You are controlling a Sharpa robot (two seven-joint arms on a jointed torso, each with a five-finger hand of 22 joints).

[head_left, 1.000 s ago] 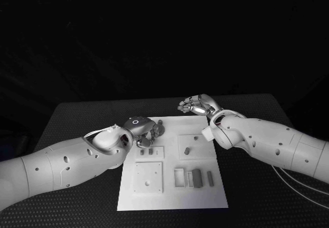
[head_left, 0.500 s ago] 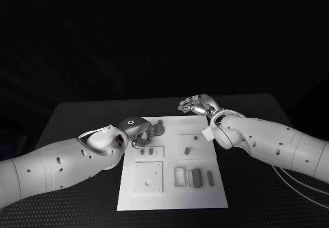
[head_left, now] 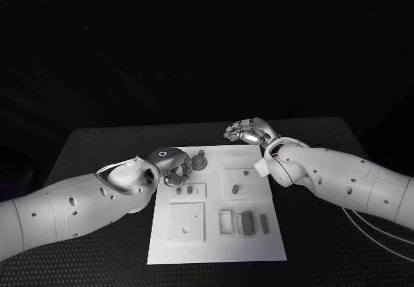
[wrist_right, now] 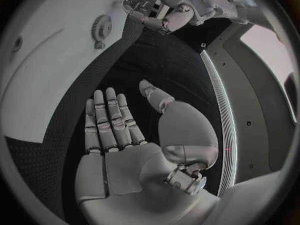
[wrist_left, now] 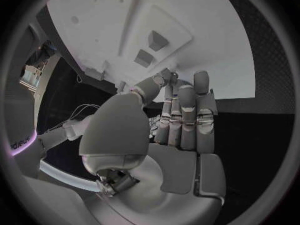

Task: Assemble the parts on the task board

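Observation:
The white task board (head_left: 216, 245) lies in the middle of the table. A round gear part (head_left: 199, 160) stands near its far left corner and also shows in the right wrist view (wrist_right: 100, 26). My left hand (head_left: 175, 168) hovers at the board's left edge just beside the gear, thumb tip against the bent fingers (wrist_left: 187, 110); I cannot see whether anything is between them. Two small pegs (head_left: 183, 191) stand in a raised block (wrist_left: 150, 47), seen too from the left wrist. My right hand (head_left: 248, 131) hangs past the board's far edge, fingers (wrist_right: 107, 120) apart and holding nothing.
On the board there are also a square block with two pegs (head_left: 234, 189), a flat plate with holes (head_left: 187, 222), a rectangular frame (head_left: 226, 222) and two dark bars (head_left: 247, 223). Black table (head_left: 95, 155) surrounds the board on all sides.
My left hand has drawn back a little toward the board's left edge, leaving the gear part in plain sight. The right hand has stayed where it was.

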